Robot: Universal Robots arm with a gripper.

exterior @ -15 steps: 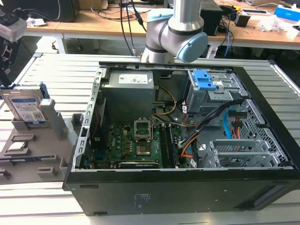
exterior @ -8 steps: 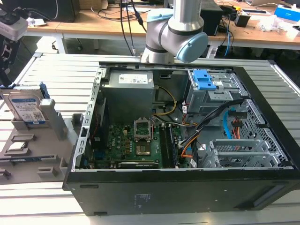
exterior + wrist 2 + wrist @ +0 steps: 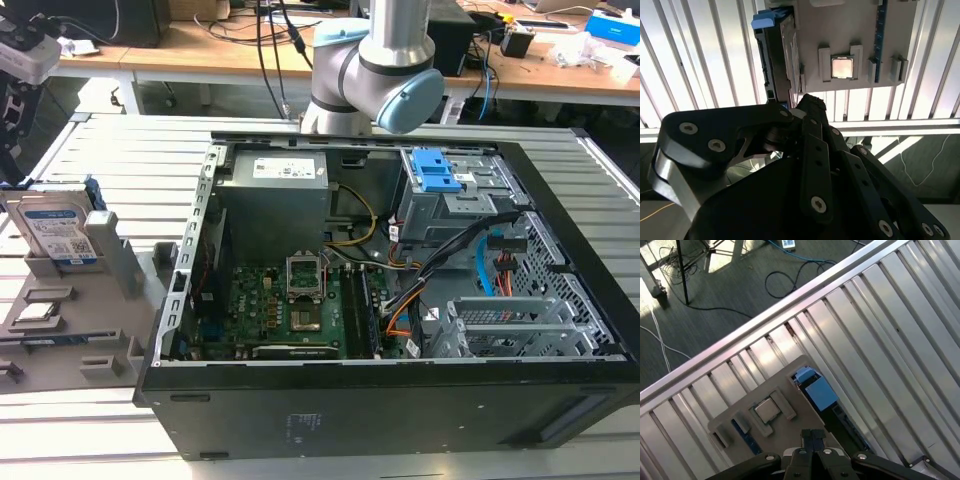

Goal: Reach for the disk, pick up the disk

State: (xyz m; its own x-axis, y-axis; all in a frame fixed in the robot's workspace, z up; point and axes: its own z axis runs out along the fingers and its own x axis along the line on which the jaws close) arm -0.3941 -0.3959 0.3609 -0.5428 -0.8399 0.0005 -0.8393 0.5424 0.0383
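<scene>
The disk [image 3: 55, 228] stands on edge in a slot of the grey holder [image 3: 115, 335], at about nine o'clock in the exterior view, with its blue-and-white label facing that camera. A blue bracket runs along its edges. In the second wrist view I see it edge-on from above [image 3: 784, 55], the blue tab at one end. The small square chip [image 3: 36, 311] lies flat in the same holder, at roughly six o'clock from the disk in the exterior view.

My pincer [image 3: 812, 434] hangs over the holder in the first wrist view. Its fingers are pressed together with nothing between them, and the tips point down near the disk without touching it.

The holder sits on the slatted metal tabletop [image 3: 130, 150]. At three o'clock from it lies the open computer case [image 3: 400, 425], board and cables exposed. The arm [image 3: 385, 70] rises at twelve o'clock, behind the case.
</scene>
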